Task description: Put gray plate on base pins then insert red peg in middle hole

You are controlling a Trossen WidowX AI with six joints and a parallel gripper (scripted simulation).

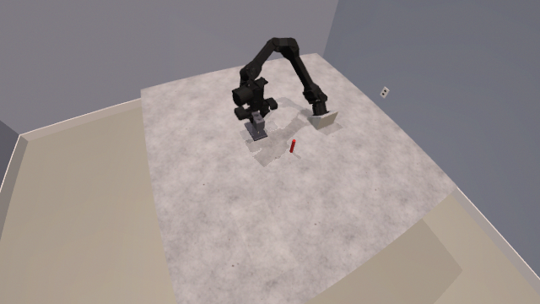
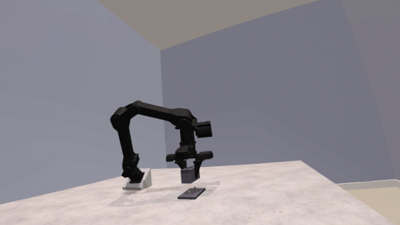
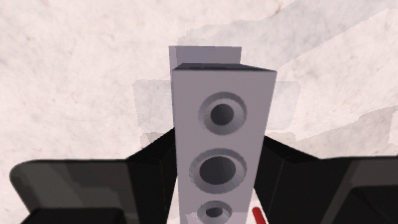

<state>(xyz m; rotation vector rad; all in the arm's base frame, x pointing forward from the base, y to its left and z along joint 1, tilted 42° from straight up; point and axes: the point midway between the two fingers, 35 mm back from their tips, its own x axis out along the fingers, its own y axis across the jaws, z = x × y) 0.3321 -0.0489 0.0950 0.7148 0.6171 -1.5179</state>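
Note:
My gripper [image 1: 256,115] [image 2: 188,165] [image 3: 209,130] is shut on the gray plate [image 1: 258,122] [image 2: 188,175] [image 3: 223,145]. It holds the plate a little above the dark base [image 1: 258,135] [image 2: 191,193]. In the wrist view the plate's face with its three holes fills the middle, and the base's far end [image 3: 205,53] shows just past the plate's top edge. Two pins stand up on the base. The red peg [image 1: 293,145] [image 3: 258,216] stands upright on the table to the right of the base. In the exterior view the peg is hidden.
The arm's pale mount block [image 1: 324,120] [image 2: 138,184] stands at the back of the gray table [image 1: 295,211] [image 2: 281,194]. The table edge drops to a beige floor [image 1: 76,203] on the left and front right.

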